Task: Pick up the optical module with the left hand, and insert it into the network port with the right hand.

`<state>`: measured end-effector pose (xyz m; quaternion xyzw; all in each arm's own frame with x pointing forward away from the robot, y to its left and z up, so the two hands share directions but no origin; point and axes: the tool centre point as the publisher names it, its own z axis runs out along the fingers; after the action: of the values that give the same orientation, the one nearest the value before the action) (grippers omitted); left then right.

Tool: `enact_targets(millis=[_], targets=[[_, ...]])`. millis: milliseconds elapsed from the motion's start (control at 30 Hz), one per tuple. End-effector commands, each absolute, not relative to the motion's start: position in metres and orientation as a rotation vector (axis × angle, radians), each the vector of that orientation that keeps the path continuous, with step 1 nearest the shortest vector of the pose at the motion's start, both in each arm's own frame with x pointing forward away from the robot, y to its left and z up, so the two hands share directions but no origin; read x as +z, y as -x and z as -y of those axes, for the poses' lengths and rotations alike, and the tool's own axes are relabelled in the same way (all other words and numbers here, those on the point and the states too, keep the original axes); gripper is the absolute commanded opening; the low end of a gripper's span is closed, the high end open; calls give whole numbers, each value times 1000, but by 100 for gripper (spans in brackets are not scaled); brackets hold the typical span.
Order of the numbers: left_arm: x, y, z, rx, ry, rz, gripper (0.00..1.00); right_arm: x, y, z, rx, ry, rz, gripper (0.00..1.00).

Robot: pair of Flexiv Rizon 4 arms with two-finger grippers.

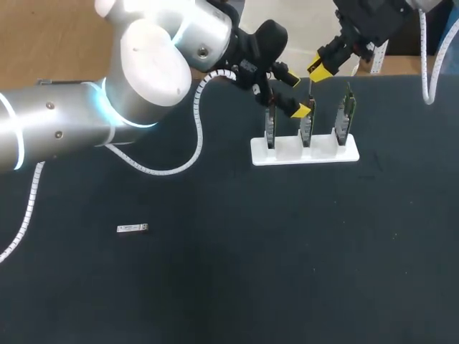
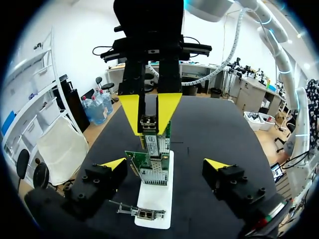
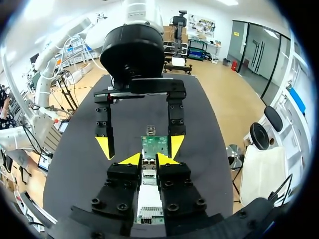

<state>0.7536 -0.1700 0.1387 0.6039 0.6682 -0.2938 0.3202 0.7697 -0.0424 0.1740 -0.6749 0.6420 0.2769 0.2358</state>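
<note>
The left gripper (image 2: 165,163) is spread wide and holds nothing, straddling a white stand (image 1: 305,152) of upright green cards (image 1: 347,111). The right gripper (image 3: 148,160) is pinched narrow on a boxy silver module (image 2: 148,122) atop the middle one. A second module (image 1: 133,228), a slim metal bar, lies flat on the dark table (image 1: 251,272), well apart from both.

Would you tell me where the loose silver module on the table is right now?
In the head view the silver module lies flat on the dark table, on my left side, alone and well apart from the white rack of cards.
</note>
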Motion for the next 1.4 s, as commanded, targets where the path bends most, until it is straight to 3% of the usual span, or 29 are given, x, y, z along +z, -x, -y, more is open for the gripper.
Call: enact_targets(millis=[33,1400], targets=[[139,-755,171,-770,-1590,-1761,100,173,-769,41,742,1850,-1765,0],[139,-755,171,-770,-1590,-1761,100,172,-765,42,716,1851,-1768,0]])
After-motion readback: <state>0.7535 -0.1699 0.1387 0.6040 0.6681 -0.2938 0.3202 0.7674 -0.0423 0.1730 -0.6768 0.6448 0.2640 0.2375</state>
